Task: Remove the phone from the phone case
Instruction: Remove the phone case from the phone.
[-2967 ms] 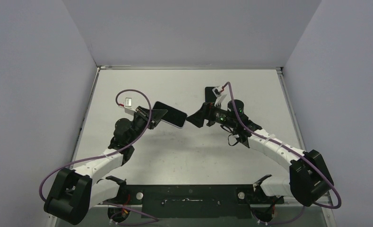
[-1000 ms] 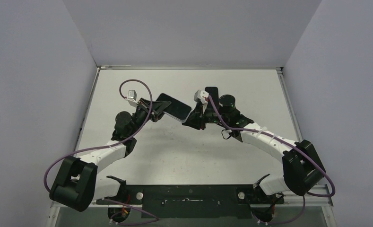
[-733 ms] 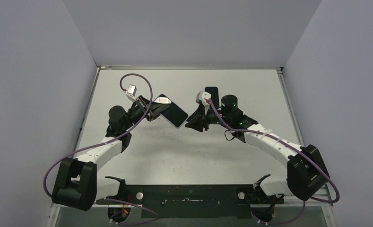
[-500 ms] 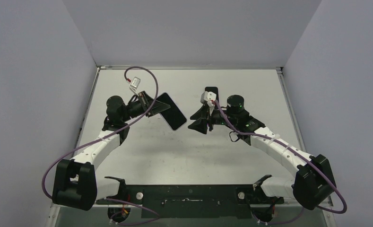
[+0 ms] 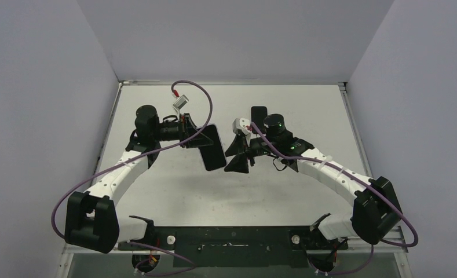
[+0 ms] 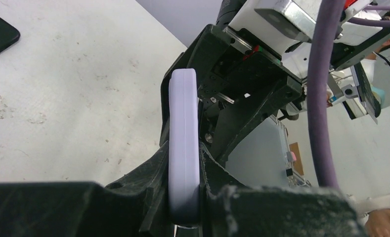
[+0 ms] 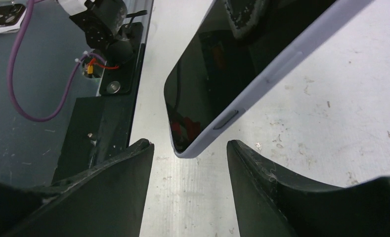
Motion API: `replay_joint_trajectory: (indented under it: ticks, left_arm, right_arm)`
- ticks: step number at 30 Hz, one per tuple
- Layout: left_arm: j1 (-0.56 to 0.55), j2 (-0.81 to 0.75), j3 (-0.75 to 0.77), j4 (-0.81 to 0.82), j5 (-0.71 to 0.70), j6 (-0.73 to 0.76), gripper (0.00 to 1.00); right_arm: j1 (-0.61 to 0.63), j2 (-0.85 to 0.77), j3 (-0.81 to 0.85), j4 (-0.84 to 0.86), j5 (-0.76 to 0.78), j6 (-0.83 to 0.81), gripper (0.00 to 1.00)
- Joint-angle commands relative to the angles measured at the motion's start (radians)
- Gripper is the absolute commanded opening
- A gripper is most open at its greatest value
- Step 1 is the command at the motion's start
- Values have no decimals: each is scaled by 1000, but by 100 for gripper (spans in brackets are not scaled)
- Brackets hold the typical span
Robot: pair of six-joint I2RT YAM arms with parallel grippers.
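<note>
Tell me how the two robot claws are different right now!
The left gripper is shut on the lilac phone case; the right gripper is about half open, holding nothing. The left one squeezes the case's flat sides; the right one only frames its corner without touching. Both are black.

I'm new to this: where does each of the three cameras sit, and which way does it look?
Top external: fixed above and behind the robot, looking down on the table; left arm and right arm show whole.
Left wrist: on the left arm, looking along the left gripper clamped on the cased phone; its fingers show, the right arm beyond.
Right wrist: on the right arm, looking past the open right gripper at that phone's corner.
Shared: all three see the cased phone.
</note>
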Motion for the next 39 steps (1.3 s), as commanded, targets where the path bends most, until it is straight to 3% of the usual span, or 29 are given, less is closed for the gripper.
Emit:
replay_joint_trajectory:
  ticks: [1, 6, 12, 18, 24, 32, 39]
  left_arm:
    - [-23, -3, 79, 27, 67, 38, 0]
    - [-30, 3, 84, 28, 84, 28, 0]
    - [-32, 6, 84, 41, 111, 4, 0]
    - [-41, 38, 73, 102, 135, -90, 0]
    - [-49, 101, 54, 181, 144, -215, 0]
    - [-65, 177, 33, 474, 158, -464, 0]
    - [-83, 178, 17, 543, 138, -508, 0]
  right_arm:
    - [22, 32, 67, -25, -75, -75, 56]
    - [34, 64, 87, -42, -103, -108, 45]
    - [49, 89, 112, -108, -113, -175, 20]
    - [78, 86, 126, -147, -76, -270, 1]
    - [143, 87, 175, -220, 26, -395, 0]
    - [211, 70, 195, -205, 144, -459, 0]
    - [210, 27, 110, -30, 315, -390, 0]
